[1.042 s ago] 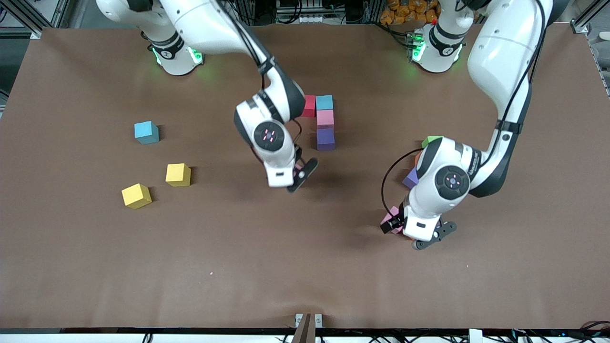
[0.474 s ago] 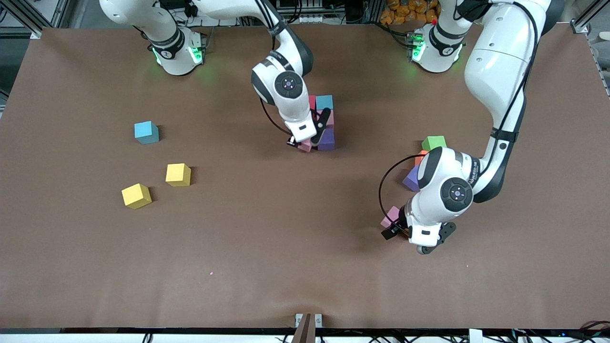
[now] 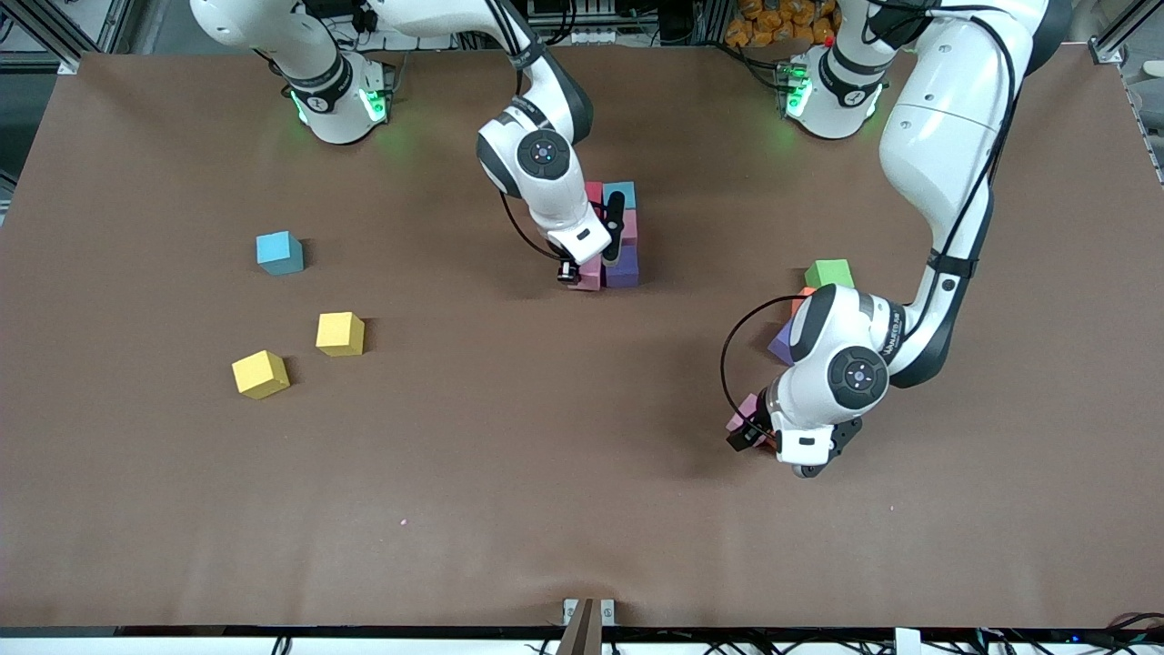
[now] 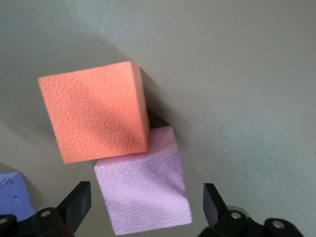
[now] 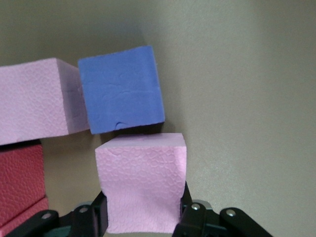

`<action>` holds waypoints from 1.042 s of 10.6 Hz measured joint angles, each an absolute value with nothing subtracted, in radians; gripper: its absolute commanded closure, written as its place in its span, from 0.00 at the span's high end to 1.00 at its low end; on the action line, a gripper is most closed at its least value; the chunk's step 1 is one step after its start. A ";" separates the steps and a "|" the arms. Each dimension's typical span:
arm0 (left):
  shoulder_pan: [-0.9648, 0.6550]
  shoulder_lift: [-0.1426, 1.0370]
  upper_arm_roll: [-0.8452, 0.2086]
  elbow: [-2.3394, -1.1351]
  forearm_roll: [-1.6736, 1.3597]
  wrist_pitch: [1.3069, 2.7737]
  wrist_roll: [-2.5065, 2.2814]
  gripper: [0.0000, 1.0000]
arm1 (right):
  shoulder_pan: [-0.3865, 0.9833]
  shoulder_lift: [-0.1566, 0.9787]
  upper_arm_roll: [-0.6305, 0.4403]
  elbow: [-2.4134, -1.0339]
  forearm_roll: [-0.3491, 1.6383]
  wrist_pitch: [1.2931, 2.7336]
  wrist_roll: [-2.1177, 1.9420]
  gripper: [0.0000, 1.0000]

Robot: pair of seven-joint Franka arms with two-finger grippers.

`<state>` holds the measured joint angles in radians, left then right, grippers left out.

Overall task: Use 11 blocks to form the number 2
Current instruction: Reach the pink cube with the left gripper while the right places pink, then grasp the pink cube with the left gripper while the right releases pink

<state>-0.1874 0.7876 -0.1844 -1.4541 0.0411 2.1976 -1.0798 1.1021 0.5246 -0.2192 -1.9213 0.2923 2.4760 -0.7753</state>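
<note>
From the front, a brown matte bench (image 3: 455,509) fills the view, with aluminium framing, cables and a pile of orange objects (image 3: 782,18) just off the edge where the arm bases stand. The right hand (image 3: 596,255) is low over a cluster of blocks near the middle of the bench: a red cube (image 3: 595,190), a light blue cube (image 3: 622,194), a pink cube (image 3: 628,227) and a purple cube (image 3: 624,267). It is clenched on another pink block (image 3: 588,276), which sits just beside the purple cube. Well toward the right arm's end of the bench lie a second light blue cube (image 3: 278,252) and two yellow cubes (image 3: 340,333) (image 3: 260,373). The left hand (image 3: 782,443) is low over a pink block (image 3: 744,414); close by, partly hidden by the arm, are a purple block (image 3: 782,344), an orange block (image 3: 801,297) and a green cube (image 3: 828,272).

In the left wrist view, the left hand (image 4: 145,207) is released, its fingers (image 4: 76,202) spread on either side of the pink block (image 4: 143,192), apart from its faces. An orange block (image 4: 94,118) touches that pink block at a corner, and a purple corner (image 4: 12,192) shows just beside the hand.

In the right wrist view, the right hand (image 5: 143,217) grips its pink block (image 5: 142,180) between the fingers. The purple cube (image 5: 121,96) is just ahead of it, beside the pink cube (image 5: 34,101), with red (image 5: 19,182) nearer the hand.
</note>
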 measured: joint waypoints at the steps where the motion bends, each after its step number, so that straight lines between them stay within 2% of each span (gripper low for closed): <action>1: -0.187 0.788 -0.184 -1.455 0.041 2.187 -1.081 1.00 | 1.102 0.525 -0.219 -1.924 0.292 2.479 -0.781 0.26; 4: -0.188 0.790 -0.175 -1.460 0.041 2.176 -1.081 1.00 | 1.107 0.525 -0.217 -1.928 0.292 2.480 -0.789 0.26; 5: -0.188 0.796 -0.174 -1.465 0.041 2.176 -1.081 0.85 | 1.113 0.525 -0.216 -1.930 0.292 2.483 -0.789 0.26; 6: -0.188 0.801 -0.170 -1.465 0.042 2.176 -1.079 0.60 | 1.120 0.526 -0.216 -1.932 0.292 2.486 -0.789 0.26; 7: -0.188 0.805 -0.167 -1.465 0.042 2.176 -1.076 0.41 | 1.125 0.528 -0.216 -1.932 0.292 2.489 -0.789 0.26; 8: -0.189 0.806 -0.166 -1.465 0.042 2.177 -1.075 0.33 | 1.126 0.529 -0.216 -1.933 0.292 2.494 -0.789 0.26; 9: -0.191 0.805 -0.166 -1.462 0.042 2.177 -1.077 0.30 | 1.126 0.530 -0.216 -1.933 0.292 2.503 -0.789 0.26; 11: -0.202 0.800 -0.167 -1.444 0.042 2.178 -1.110 0.29 | 1.126 0.538 -0.216 -1.934 0.292 2.511 -0.790 0.26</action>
<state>-0.2021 0.8002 -0.1668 -1.4442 0.0421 2.1778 -1.1104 1.1262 0.5381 -0.2159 -1.9345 0.2920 2.5107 -0.7895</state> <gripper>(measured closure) 0.410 0.454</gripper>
